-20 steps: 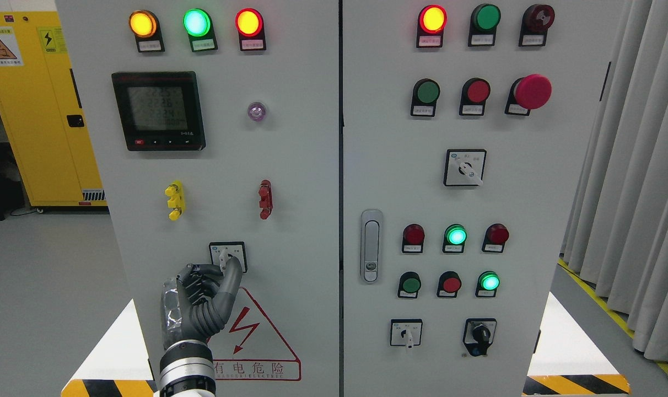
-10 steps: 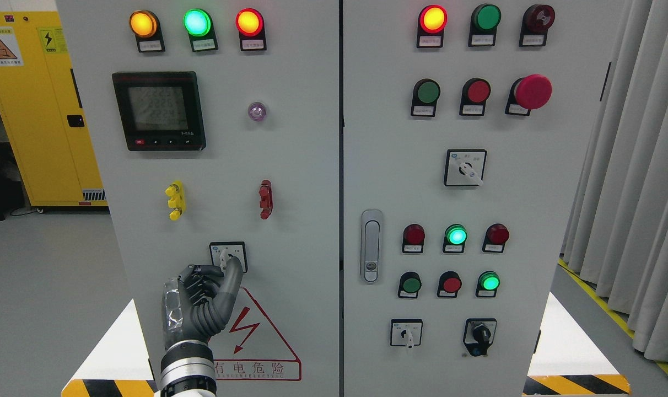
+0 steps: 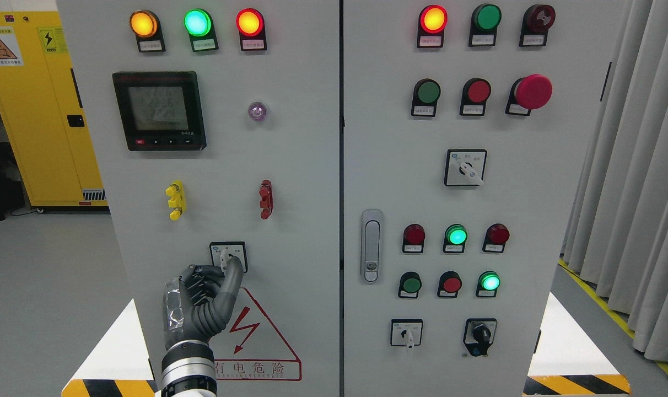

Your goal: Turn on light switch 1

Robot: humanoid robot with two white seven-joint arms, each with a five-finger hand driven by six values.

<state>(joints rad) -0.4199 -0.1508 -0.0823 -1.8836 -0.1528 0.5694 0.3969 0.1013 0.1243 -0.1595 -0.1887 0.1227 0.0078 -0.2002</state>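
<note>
A small rotary switch (image 3: 229, 255) with a white knob on a square plate sits low on the left door of the grey cabinet (image 3: 301, 182). My left hand (image 3: 222, 270), dark grey with a silver wrist cuff, rises from the bottom edge just under it. The thumb (image 3: 233, 275) points up along the knob's right side. The curled fingers (image 3: 200, 274) close in from the left, pinching the knob's lower end. The hand hides the bottom of the plate. My right hand does not show in the head view.
A red warning triangle sticker (image 3: 257, 336) lies right of my wrist. Above are yellow (image 3: 175, 200) and red (image 3: 265, 199) handles, a meter (image 3: 159, 110) and lit lamps. The right door carries buttons, selector switches (image 3: 406, 333) and a latch (image 3: 371, 245). A yellow cabinet (image 3: 31, 105) stands left, curtains (image 3: 637, 182) right.
My left hand has stayed on the knob, shifting only a few pixels to the right. The knob's angle looks the same.
</note>
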